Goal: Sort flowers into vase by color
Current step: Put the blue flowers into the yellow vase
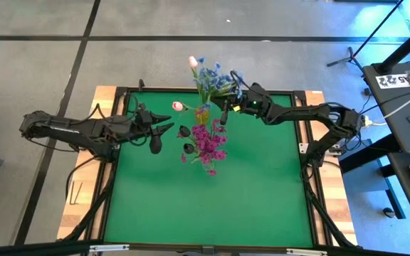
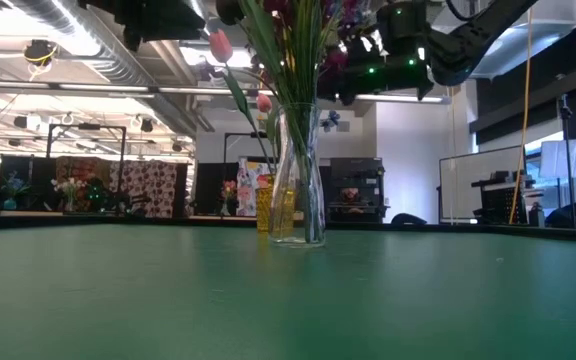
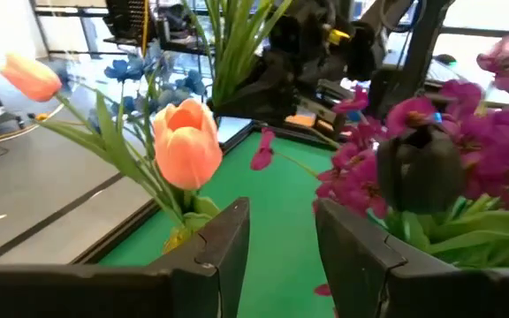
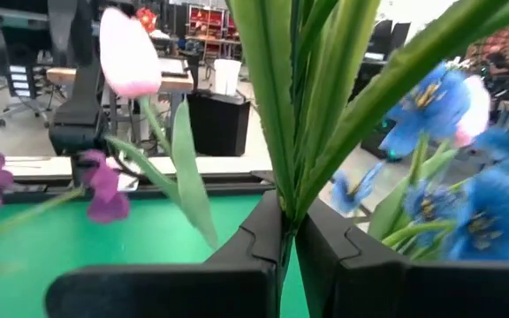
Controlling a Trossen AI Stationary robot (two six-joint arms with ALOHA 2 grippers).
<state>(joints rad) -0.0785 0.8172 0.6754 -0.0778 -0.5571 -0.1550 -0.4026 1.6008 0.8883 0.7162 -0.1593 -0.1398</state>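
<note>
Here my right gripper (image 4: 288, 243) is clamped on green stems (image 4: 281, 106) of the blue-blossom spray (image 1: 216, 80), high above the glass vase (image 2: 298, 180) standing near the far edge of the green table (image 1: 262, 199). My left gripper (image 1: 168, 125) hovers just beside the bouquet with its fingers (image 3: 224, 252) apart and nothing between them, a pale pink tulip bud (image 3: 186, 141) just ahead and the magenta clusters (image 1: 208, 144) to its side, with dark buds (image 1: 184, 131) among them.

Magenta and dark flowers (image 1: 206, 107) upright in clear glass vase (image 2: 299, 180), table's far edge
</note>
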